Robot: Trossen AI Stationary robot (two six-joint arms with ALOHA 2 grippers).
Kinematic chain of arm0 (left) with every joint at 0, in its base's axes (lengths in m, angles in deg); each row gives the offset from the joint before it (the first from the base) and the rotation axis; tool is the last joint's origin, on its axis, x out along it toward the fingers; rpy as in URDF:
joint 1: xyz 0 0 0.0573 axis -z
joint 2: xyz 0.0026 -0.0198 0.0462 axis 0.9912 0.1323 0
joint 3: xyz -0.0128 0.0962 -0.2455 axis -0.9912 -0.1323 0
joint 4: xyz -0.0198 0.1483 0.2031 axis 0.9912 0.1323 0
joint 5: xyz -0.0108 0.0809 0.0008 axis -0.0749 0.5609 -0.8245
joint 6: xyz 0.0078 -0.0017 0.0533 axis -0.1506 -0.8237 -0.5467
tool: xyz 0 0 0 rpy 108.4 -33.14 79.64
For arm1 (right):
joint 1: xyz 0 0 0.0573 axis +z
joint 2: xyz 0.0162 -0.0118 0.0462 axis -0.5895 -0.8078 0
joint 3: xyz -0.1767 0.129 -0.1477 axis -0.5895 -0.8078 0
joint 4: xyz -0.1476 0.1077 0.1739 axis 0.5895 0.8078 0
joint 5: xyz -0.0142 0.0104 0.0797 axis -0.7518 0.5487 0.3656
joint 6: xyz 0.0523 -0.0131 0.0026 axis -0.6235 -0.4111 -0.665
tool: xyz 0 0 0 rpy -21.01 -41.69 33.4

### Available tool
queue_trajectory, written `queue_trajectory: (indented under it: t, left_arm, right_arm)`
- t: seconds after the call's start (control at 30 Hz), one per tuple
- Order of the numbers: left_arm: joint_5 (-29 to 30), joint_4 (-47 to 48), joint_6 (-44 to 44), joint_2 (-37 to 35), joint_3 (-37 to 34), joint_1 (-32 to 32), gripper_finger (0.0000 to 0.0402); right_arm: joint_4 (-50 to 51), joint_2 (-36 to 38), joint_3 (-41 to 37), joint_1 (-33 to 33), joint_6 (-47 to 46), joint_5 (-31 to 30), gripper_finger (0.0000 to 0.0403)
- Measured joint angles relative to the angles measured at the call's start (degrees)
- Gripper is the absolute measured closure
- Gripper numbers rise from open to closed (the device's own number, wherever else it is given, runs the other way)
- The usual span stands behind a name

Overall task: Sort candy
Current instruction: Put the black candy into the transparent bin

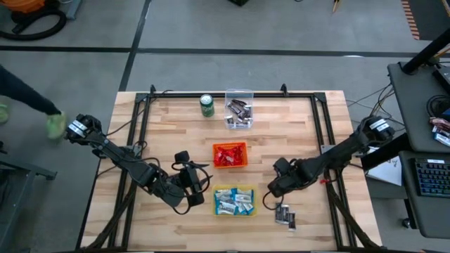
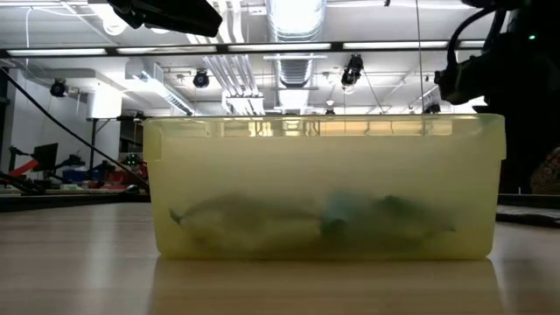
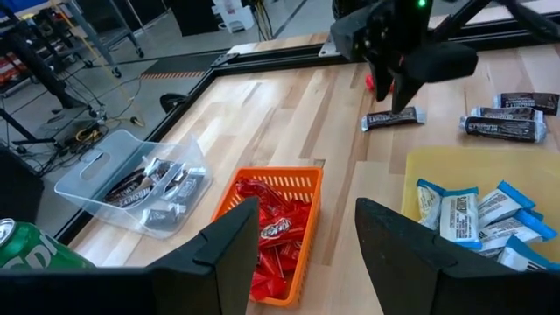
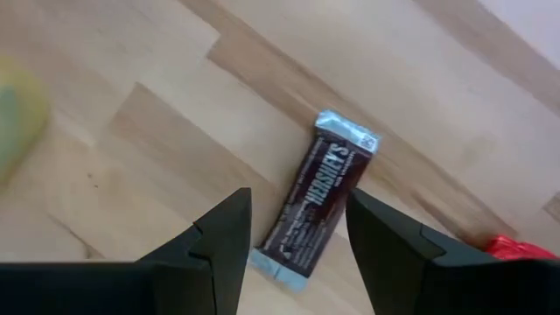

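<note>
My right gripper [image 4: 297, 199] is open and points down over a single dark brown candy bar [image 4: 322, 198] that lies flat on the table near the yellow bin's right end; its fingers stand on either side, above the bar. In the left wrist view this right gripper [image 3: 400, 87] hangs just over the same bar [image 3: 394, 118]. More dark bars [image 1: 285, 214] lie on the table nearer the near edge. My left gripper [image 3: 306, 214] is open and empty, left of the yellow bin [image 1: 234, 209]. The orange bin [image 1: 230, 145] holds red candy, and the clear bin [image 1: 239, 93] holds dark candy.
A green can [image 1: 207, 105] stands left of the clear bin near the far edge. A small red scrap [image 1: 325, 181] lies beside the right arm. The yellow bin [image 2: 324, 188] with blue-and-white candy fills the low view. Black frame rails run along the table's sides.
</note>
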Motion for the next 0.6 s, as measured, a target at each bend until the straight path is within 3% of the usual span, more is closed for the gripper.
queue_trajectory:
  t: [0.6]
  left_arm:
    - [0.0, 0.0, 0.0, 0.0, 0.0, -0.8, 0.0228]
  right_arm:
    - [0.1, -9.2, 0.1, -0.4, 1.0, 1.8, 0.0227]
